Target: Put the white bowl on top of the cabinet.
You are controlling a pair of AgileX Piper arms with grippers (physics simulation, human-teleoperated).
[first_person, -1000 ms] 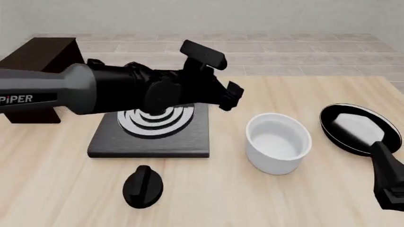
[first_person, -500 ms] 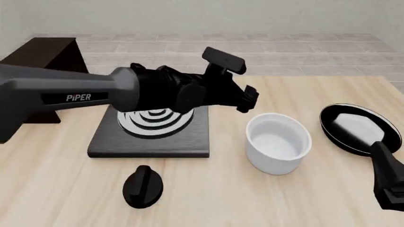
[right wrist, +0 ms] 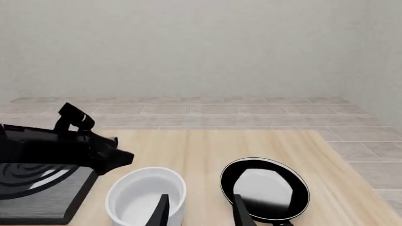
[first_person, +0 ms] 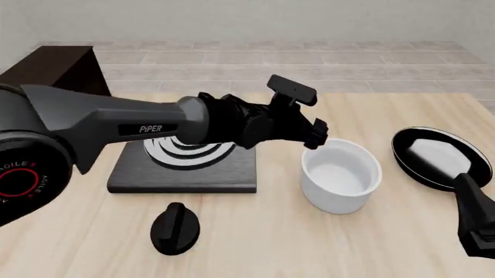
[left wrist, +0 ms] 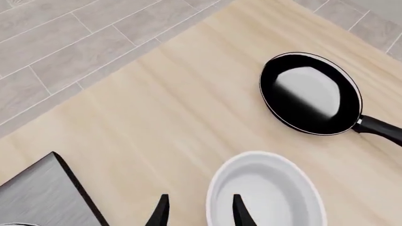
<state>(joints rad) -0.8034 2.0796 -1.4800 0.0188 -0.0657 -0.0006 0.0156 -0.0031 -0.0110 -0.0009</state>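
Left wrist view: left gripper (left wrist: 197,214) open, fingers straddling the white bowl (left wrist: 267,193) rim.
Front view: bowl on table (first_person: 255,231) right of centre; cabinet (first_person: 58,72) at far left corner.
Right wrist view: right gripper (right wrist: 199,212) open.

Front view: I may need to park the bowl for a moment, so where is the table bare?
Free: the near strip right of the knob, in front of the white bowl, and the far stretch behind it. Crowded: bowl to frying pan, and the stove plate side, where the left end effector reaches over.
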